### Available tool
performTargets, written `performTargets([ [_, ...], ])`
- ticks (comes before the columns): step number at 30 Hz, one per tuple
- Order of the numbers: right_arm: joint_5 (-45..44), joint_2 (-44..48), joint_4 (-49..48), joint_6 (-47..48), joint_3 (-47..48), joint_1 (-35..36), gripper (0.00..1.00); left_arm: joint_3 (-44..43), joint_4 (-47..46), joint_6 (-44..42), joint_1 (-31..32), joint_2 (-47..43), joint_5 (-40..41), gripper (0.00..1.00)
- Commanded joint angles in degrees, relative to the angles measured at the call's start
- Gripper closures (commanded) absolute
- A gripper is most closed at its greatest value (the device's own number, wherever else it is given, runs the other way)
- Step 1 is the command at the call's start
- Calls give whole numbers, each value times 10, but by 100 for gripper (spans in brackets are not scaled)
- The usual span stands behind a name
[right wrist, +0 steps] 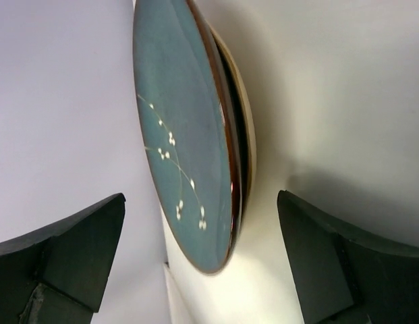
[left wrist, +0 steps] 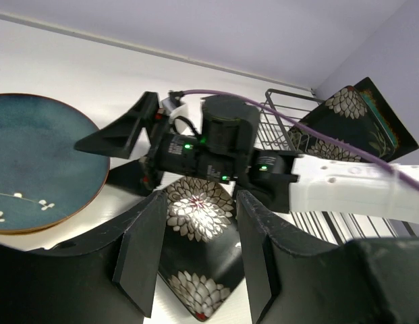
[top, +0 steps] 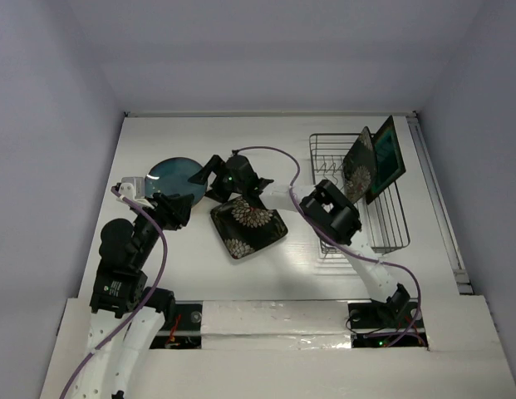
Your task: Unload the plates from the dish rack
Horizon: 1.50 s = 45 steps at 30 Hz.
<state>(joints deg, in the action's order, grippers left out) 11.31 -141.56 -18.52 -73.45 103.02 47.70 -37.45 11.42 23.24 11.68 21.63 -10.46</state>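
Note:
The wire dish rack [top: 389, 218] stands at the right and holds two upright plates: a dark square white-flowered one [top: 357, 166] and a square teal dark-rimmed one [top: 385, 158]. Another dark flowered plate [top: 248, 226] lies flat mid-table. The round teal plate [top: 170, 175] lies at the left on the tan plate, whose rim [right wrist: 248, 121] shows in the right wrist view. My right gripper [top: 204, 172] is open and empty beside the round teal plate [right wrist: 175, 121]. My left gripper [top: 189, 208] is open and empty, just left of the flat dark plate [left wrist: 196, 270].
The right arm [top: 278, 196] stretches across the table from the rack side to the left, above the flat dark plate. A raised white ledge [top: 282, 316] runs along the near edge. The table's right edge has a rail [top: 436, 208].

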Motion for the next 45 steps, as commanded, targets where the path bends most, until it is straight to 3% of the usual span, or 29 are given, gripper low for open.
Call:
performTargets([
  [1,-36,91,-34,59,-49,-2,0,-10,-25,3,4,0,0,58],
  [8,-93,195,-6,136,-129,-14,0,-8,-28,3,4,0,-3,58],
  [10,-103,224,-7,154,-176,-20,5,-8,-28,3,4,0,-3,58],
  [11,-110,241,-8,165,-193,-20,11,-8,-27,3,4,0,-4,58],
  [12,-115,284,-7,194,-230,-25,26,-8,-27,3,4,-1,-4,58],
  [13,-140,309,5,211,-247,-30,35,-8,-27,3,4,-2,-3,58],
  [14,-156,338,20,232,-264,-31,54,-7,-28,3,4,-1,-3,58],
  [15,-177,401,39,280,-279,-31,84,-8,-27,3,4,-3,-4,58],
  [18,-264,498,140,358,-335,-55,100,-8,-28,3,4,-3,-4,58],
  [21,-315,621,250,465,-381,-114,100,-7,-29,1,4,-3,-11,63],
  [23,-330,718,354,513,-395,-169,100,-6,-31,2,4,-3,-12,85],
  [24,-339,719,355,513,-392,-182,100,-6,-31,2,4,-3,-11,85],
  [26,-397,752,428,541,-372,-203,100,-7,-28,2,4,0,-3,95],
  [27,-416,755,446,556,-362,-220,95,-7,-27,3,4,2,7,97],
  [28,-434,754,480,560,-349,-229,83,-7,-25,3,4,3,10,98],
  [29,-467,748,492,567,-337,-237,62,-7,-25,4,4,4,11,98],
  [30,-477,725,504,574,-308,-245,28,-7,-25,4,4,6,9,97],
  [32,-504,694,539,589,-276,-264,19,-7,-25,4,4,8,8,88],
  [37,-485,601,562,616,-216,-299,24,-7,-25,5,4,9,6,70],
  [45,-520,528,572,627,-196,-328,37,-7,-27,3,4,10,-2,65],
])
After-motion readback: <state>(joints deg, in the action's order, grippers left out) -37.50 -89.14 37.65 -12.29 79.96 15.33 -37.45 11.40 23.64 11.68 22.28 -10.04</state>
